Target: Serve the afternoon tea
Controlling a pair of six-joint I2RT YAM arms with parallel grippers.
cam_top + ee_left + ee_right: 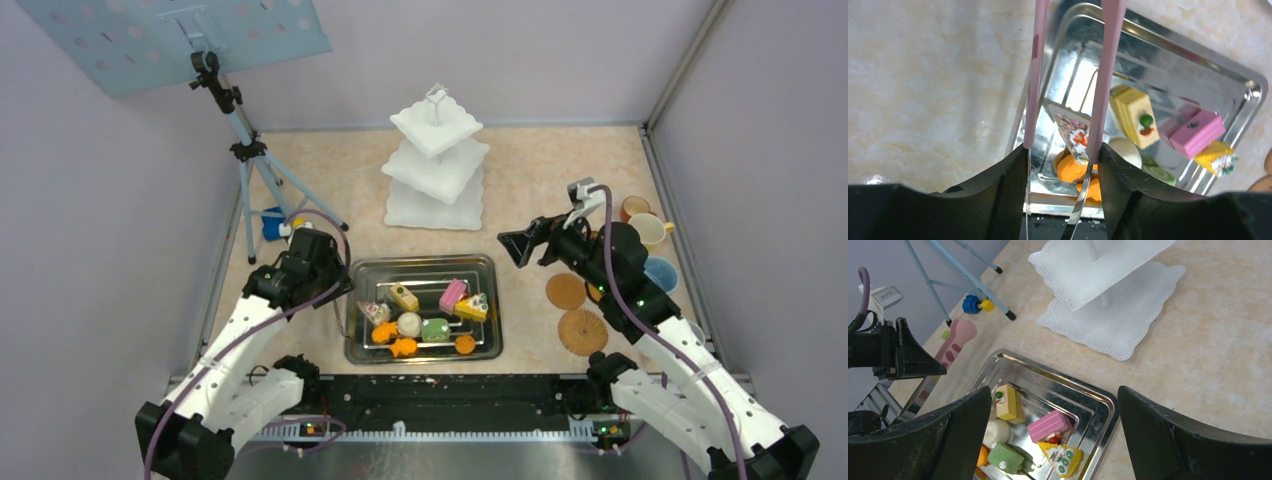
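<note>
Several toy pastries lie in the steel tray (490,345): a yellow cake (404,296), a pink block (453,294), a cream ball (409,323), a green piece (436,329) and orange ones (404,347). My left gripper (338,288) is at the tray's left rim, shut on the pink tongs (1108,75), whose two arms stand apart between my fingers. My right gripper (515,247) is open and empty beyond the tray's back right corner, which shows between its fingers (1053,390). The white three-tier stand (436,165) is behind the tray and bare. Two coasters (566,291) lie at the right.
Brown (634,207), yellow (650,230) and blue (660,272) mugs stand at the right wall, partly behind my right arm; a grey-white one shows there too. A tripod (250,160) with a blue dotted board stands at the back left. Walls close the table on three sides.
</note>
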